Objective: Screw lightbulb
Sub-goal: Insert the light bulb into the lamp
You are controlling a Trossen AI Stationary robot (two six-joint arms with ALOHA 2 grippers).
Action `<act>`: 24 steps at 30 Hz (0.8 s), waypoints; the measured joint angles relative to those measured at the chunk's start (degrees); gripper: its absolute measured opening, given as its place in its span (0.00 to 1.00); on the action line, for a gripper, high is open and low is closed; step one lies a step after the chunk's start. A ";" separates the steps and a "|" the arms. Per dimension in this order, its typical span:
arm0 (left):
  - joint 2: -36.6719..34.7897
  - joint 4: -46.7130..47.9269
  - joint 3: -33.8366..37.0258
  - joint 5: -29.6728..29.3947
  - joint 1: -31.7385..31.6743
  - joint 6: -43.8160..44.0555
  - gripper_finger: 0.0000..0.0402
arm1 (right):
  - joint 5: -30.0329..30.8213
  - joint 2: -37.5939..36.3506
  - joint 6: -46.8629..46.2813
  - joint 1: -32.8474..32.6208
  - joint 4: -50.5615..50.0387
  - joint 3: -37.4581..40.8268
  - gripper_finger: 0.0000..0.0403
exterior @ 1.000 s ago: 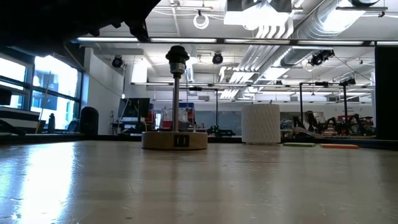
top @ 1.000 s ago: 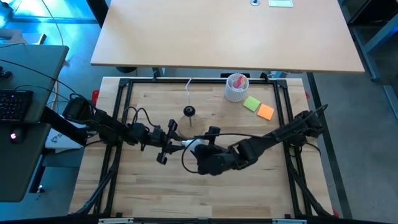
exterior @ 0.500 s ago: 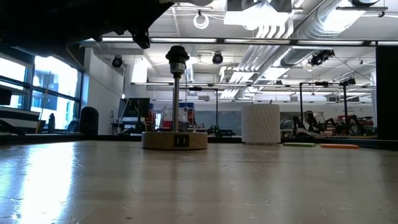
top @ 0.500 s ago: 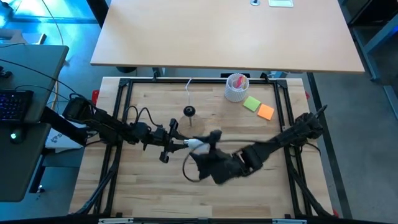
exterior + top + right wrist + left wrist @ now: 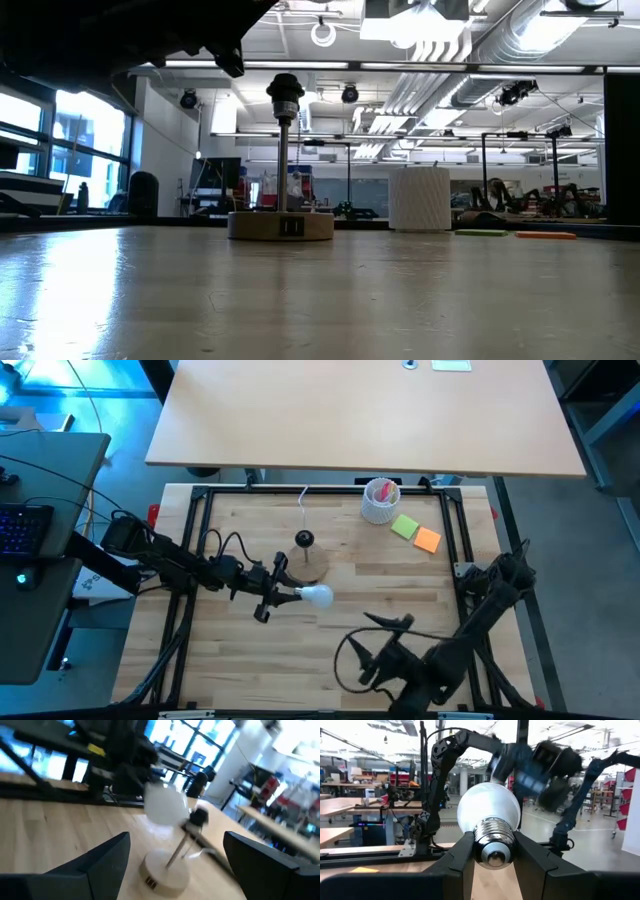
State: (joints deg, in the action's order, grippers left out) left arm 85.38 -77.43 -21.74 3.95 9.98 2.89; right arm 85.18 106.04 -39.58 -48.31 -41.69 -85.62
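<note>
The lightbulb (image 5: 318, 596) is white with a ribbed metal screw base and hangs above the table's middle. My left gripper (image 5: 283, 596) reaches in from the left and is shut on it. In the left wrist view the lightbulb (image 5: 489, 810) fills the centre. The wooden disc stand (image 5: 304, 541) with its black socket (image 5: 285, 90) rests on its flat base, just far of the bulb. My right gripper (image 5: 372, 645) stands open near the table's near edge, apart from the bulb. Its wrist view shows the lightbulb (image 5: 162, 805) and the stand (image 5: 165, 870) between its spread fingers, farther off. My left gripper pinches the bulb's screw base (image 5: 493, 836) between its two fingers (image 5: 462, 862), one on each side. The fingers come nearly level from the table's left and lie along the bulb's axis. The glass end points toward the table's right, and the bulb is lifted clear of the table.
A white perforated cup (image 5: 381, 500) with pink contents stands at the far right. A green note (image 5: 404, 526) and an orange note (image 5: 427, 540) lie beside it. A black frame (image 5: 190, 560) rims the wooden table. A white cord (image 5: 303, 495) runs from the stand to the far edge.
My right gripper has drawn away from the bulb and swung toward the table's near edge and right, turning as it went. The bulb stays in my left gripper, in about the same place.
</note>
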 joint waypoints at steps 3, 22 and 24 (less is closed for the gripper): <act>0.00 -0.02 0.00 -0.08 0.00 1.07 0.26 | 0.80 0.04 -12.63 1.34 -1.59 6.96 0.79; 0.07 1.16 -0.07 -3.10 -0.01 3.01 0.26 | -28.68 -0.72 22.03 13.53 -2.18 -6.96 0.79; 0.07 0.80 -0.07 -3.10 -0.02 3.48 0.26 | -29.20 -0.72 24.54 13.60 -3.83 -9.46 0.79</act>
State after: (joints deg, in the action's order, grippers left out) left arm 85.45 -76.63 -21.80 0.84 9.96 6.37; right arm 55.98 105.32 -15.04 -34.71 -45.52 -95.07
